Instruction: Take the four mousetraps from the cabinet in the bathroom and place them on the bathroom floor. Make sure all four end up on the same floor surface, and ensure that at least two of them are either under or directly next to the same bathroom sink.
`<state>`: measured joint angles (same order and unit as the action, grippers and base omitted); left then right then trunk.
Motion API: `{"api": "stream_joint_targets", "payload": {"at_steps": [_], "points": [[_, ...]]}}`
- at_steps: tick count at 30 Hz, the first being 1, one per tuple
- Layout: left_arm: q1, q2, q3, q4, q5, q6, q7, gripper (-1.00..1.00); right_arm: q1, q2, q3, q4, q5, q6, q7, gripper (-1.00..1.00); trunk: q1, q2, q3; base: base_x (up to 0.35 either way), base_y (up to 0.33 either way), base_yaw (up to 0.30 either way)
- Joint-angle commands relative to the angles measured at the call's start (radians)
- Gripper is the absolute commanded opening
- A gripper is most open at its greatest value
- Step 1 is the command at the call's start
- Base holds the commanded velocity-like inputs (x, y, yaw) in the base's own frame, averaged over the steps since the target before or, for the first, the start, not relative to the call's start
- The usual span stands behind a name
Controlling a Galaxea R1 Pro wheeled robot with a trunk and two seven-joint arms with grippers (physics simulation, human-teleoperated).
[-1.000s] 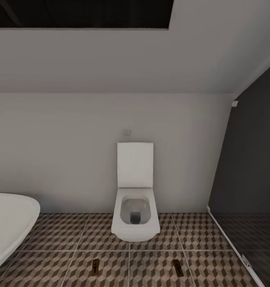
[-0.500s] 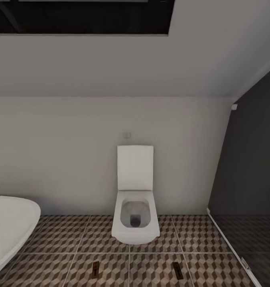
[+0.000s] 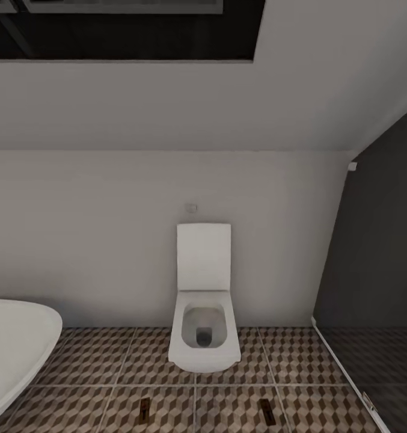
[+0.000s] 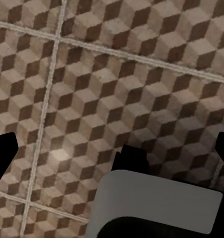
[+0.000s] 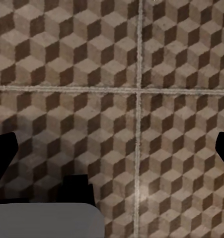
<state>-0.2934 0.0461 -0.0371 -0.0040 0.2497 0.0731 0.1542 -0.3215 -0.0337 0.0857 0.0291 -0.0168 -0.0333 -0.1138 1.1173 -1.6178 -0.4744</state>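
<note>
Facing the toilet [image 3: 204, 300], the head view is showing two mousetraps [image 3: 145, 409] lying on the bathroom floor [image 3: 89, 361]. Both the left gripper [image 4: 112, 153] and the right gripper [image 5: 112, 153] are hanging spread apart and empty above bare tiles. No sink is appearing near these traps, so the placement is risking failure.

Left gripper [image 4: 112, 148] jaws wide apart, right gripper [image 5: 112, 148] apparently likewise

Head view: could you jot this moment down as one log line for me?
scene: toilet, bathtub | two mousetraps flat on bathroom floor | left gripper open | right gripper open
</note>
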Motion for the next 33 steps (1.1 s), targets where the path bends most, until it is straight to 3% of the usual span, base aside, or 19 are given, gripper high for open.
{"api": "stream_joint_targets", "payload": {"at_steps": [1, 10, 16, 26, 33], "points": [[0.0, 0.0, -0.004, -0.001, 0.007, 0.004, 0.002, 1.0, -0.001, 0.0, 0.008, 0.003, -0.002, -0.004, -0.002, 1.0, -0.004, 0.007, 0.002, 0.0, 0.0, 0.0], [0.0, -0.001, -0.004, -0.001, 0.007, 0.004, 0.002, 1.0, 0.006, 0.002, 0.008, 0.003, -0.005, -0.006, 0.016, 1.0, -0.039, 0.07, 0.03, 0.0, 0.0, 0.0], [0.001, -0.002, -0.004, 0.0, 0.007, 0.004, 0.002, 1.0, 0.045, 0.003, 0.008, 0.003, -0.004, -0.011, 0.023, 1.0, -0.062, 0.112, 0.049, 0.0, 0.0, 0.0], [0.033, -0.005, -0.008, 0.0, 0.002, 0.002, 0.002, 1.0, 0.114, 0.008, 0.007, 0.003, -0.005, -0.085, 0.025, 1.0, -0.1, 0.182, 0.081, 0.0, 0.0, 0.0], [0.052, -0.012, -0.009, -0.001, -0.003, 0.0, 0.001, 1.0, 0.148, 0.032, 0.006, 0.003, -0.005, -0.11, 0.025, 1.0, -0.115, 0.21, 0.093, 0.0, 0.0, 0.0]]}}
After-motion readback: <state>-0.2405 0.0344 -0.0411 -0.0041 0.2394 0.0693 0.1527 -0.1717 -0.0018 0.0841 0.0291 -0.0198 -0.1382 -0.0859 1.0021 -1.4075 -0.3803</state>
